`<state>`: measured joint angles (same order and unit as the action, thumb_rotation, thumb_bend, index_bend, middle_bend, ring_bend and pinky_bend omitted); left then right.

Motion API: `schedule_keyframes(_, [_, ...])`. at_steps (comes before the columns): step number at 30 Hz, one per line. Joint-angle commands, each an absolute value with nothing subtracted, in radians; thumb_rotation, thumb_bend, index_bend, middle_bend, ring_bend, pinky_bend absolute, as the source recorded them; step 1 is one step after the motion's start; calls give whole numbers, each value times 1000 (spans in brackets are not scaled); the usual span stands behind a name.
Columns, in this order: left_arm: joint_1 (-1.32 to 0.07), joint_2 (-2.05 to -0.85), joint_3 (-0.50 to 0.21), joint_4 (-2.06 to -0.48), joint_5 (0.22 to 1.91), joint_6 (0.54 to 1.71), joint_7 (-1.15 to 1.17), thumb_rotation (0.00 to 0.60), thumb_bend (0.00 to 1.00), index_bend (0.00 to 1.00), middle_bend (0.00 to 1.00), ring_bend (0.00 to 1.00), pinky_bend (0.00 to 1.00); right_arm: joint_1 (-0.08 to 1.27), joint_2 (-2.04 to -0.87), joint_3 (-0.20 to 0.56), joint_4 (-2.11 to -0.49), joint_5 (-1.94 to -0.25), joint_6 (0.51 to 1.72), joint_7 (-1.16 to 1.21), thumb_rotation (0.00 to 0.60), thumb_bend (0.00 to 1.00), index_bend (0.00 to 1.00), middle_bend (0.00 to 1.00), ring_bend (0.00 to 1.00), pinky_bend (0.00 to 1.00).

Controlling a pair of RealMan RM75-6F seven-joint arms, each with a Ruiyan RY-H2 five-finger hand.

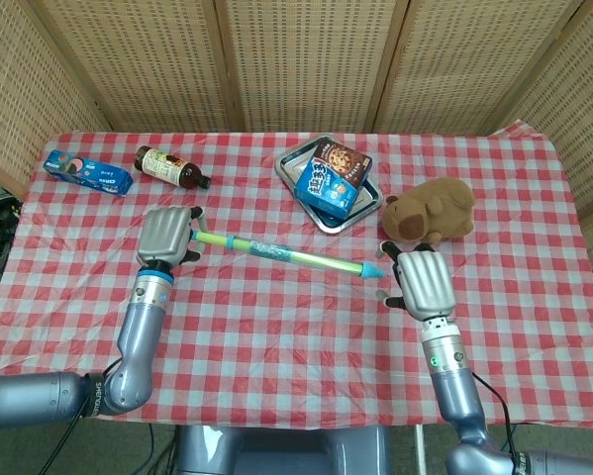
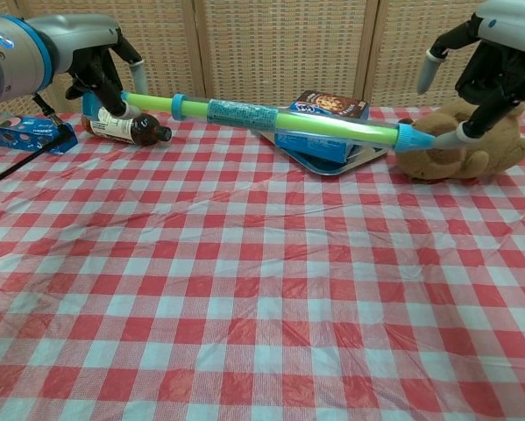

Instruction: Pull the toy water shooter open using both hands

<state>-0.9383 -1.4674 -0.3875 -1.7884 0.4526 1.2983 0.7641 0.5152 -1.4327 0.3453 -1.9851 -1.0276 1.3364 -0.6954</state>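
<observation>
Green-and-blue toy water shooter [image 2: 280,121] held level above the bench [image 2: 244,289].
Left hand [image 1: 166,236] grips the shooter's handle end, fingers [image 2: 113,88] clamped round it. Right hand [image 1: 422,281] sits at the blue nozzle tip, fingers [image 2: 430,63] apart, one fingertip at the tip; contact cannot be told. Beyond: plush toy [image 1: 430,210], metal tray [image 1: 294,158] holding snack boxes [image 1: 334,176], bottle [image 1: 169,166], blue packet [image 1: 86,172].
</observation>
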Motion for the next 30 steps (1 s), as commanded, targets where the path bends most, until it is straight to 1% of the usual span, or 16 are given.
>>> schedule_keyframes(1, [-943, -1473, -390, -1790, 453, 1299, 758, 600, 576, 867, 957, 895, 778, 521, -1437, 345, -1988, -1016, 1344, -695, 600, 323, 443, 1000, 981, 445])
schedule_keyframes(12, [-956, -1492, -399, -1799, 446, 1290, 732, 600, 576, 867, 957, 895, 778, 536, -1443, 336, -1990, -997, 1362, -680, 600, 329, 453, 1000, 983, 445])
schedule_keyframes(16, [-954, -1486, -415, -1819, 415, 1261, 703, 600, 576, 867, 957, 896, 778, 538, -1443, 334, -1981, -986, 1361, -659, 600, 333, 461, 1000, 984, 446])
schedule_keyframes(20, [-958, -1476, -416, -1825, 405, 1251, 697, 600, 577, 867, 957, 895, 778, 538, -1442, 327, -1972, -979, 1361, -643, 600, 339, 469, 1000, 984, 445])
schedule_keyframes(23, [-961, -1472, -409, -1832, 403, 1251, 698, 600, 576, 867, 957, 896, 778, 540, -1447, 326, -1961, -986, 1371, -631, 600, 355, 511, 1000, 990, 450])
schedule_keyframes(26, [-962, -1464, -405, -1837, 400, 1254, 696, 600, 576, 867, 957, 895, 778, 541, -1455, 323, -1948, -1004, 1388, -620, 600, 382, 591, 1000, 1000, 471])
schedule_keyframes(30, [-961, -1454, -400, -1838, 397, 1256, 693, 600, 576, 867, 957, 896, 778, 541, -1456, 317, -1942, -1003, 1399, -622, 600, 406, 657, 1000, 1000, 474])
